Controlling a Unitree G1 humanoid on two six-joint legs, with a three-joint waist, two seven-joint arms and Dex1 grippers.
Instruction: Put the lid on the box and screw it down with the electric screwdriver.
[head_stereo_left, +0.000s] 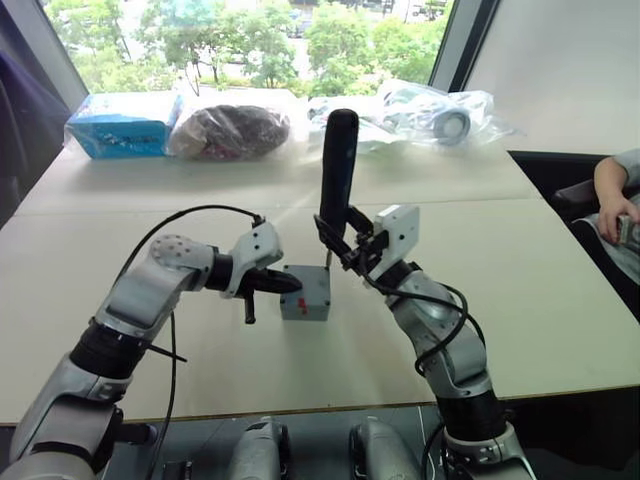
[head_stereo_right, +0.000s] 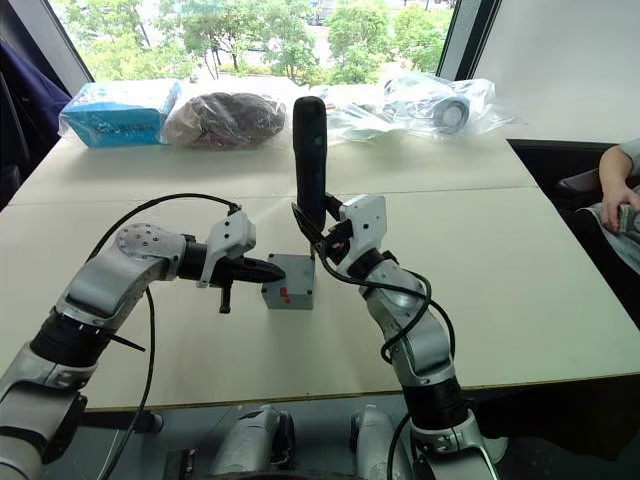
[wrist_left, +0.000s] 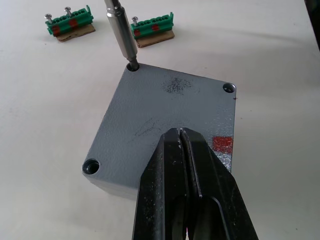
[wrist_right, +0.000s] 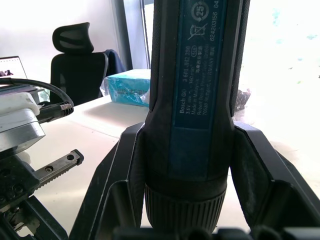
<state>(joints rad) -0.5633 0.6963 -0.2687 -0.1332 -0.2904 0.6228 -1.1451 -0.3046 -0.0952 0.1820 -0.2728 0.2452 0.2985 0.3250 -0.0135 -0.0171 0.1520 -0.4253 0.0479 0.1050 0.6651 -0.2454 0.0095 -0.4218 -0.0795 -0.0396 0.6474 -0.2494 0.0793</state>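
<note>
Pale tabletop (head_stereo_left: 560, 300) is seen under a big window with trees outside. Along the far edge a blue packet (head_stereo_left: 122, 128), a clear bag of dark stuff (head_stereo_left: 229, 131) and more clear plastic bags (head_stereo_left: 435, 112) are lined up, well apart from the work. At the right edge a person's hand (head_stereo_left: 618, 212) is seen, off to the side. Two small green terminal blocks (wrist_left: 69, 24) with screws are parked just beyond the box, near the bit but not touching it. Nothing is seen between the tool and the box.

Near the middle of the table, the box (head_stereo_left: 305, 296) is found between both arms, red mark on its side, with the lid (wrist_left: 165, 117) already set on top. The left gripper (wrist_left: 184, 145) is pressed down on the lid, its two black fingers squeezed together with nothing held between them.

The electric screwdriver (head_stereo_left: 337, 170) is held upright by the right gripper (wrist_right: 190, 165), fingers clamped on either side of its body. Its metal bit (wrist_left: 122, 32) is planted in a corner screw hole on the lid's far side, while two other corner holes are visible.
</note>
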